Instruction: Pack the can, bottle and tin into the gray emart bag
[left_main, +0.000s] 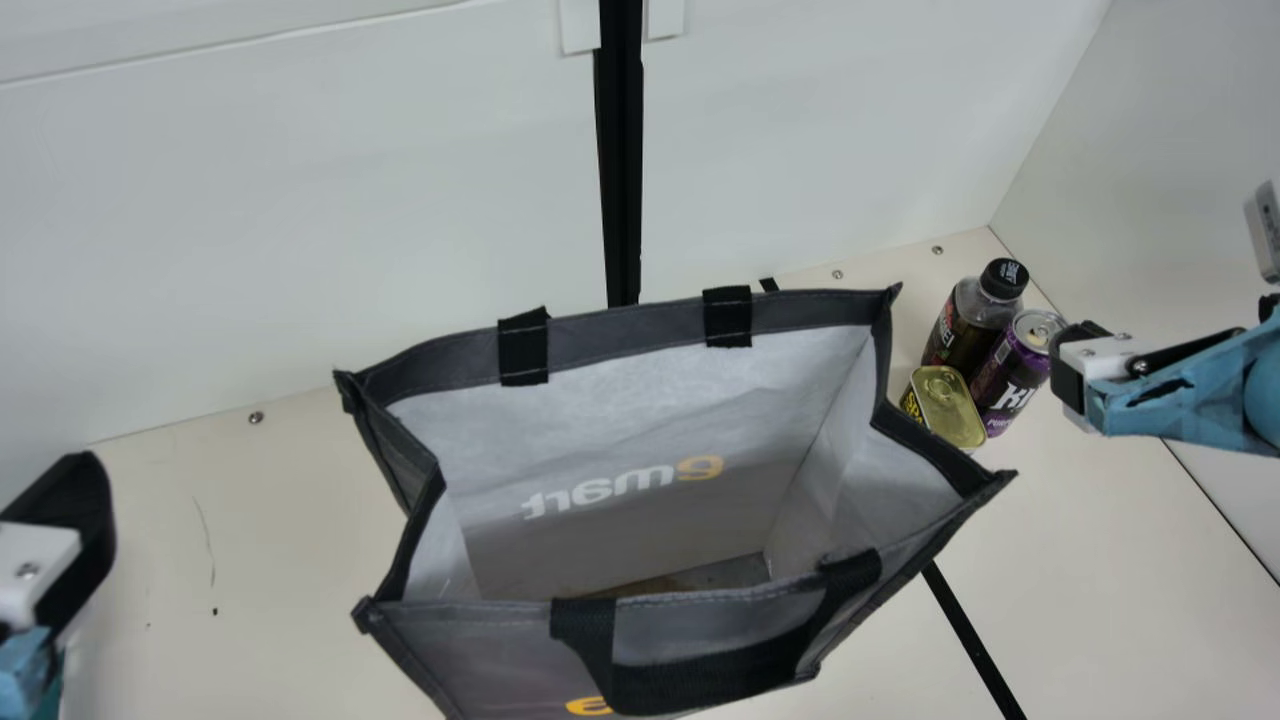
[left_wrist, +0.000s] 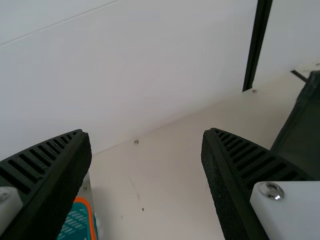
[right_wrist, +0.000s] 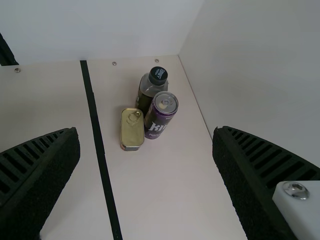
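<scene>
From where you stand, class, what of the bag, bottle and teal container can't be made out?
Gray bag, main view: floor partly hidden by near wall.
Bottle, main view: base behind the can and tin.
Teal container, left wrist view: partly behind the left gripper, cut off by the bottom edge.

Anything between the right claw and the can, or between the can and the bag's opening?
Nothing visible stands between the open right claw and the can. Toward the bag, the tin sits beside the can and the bag's side wall rises beyond it; the can would likely need lifting over both.
</scene>
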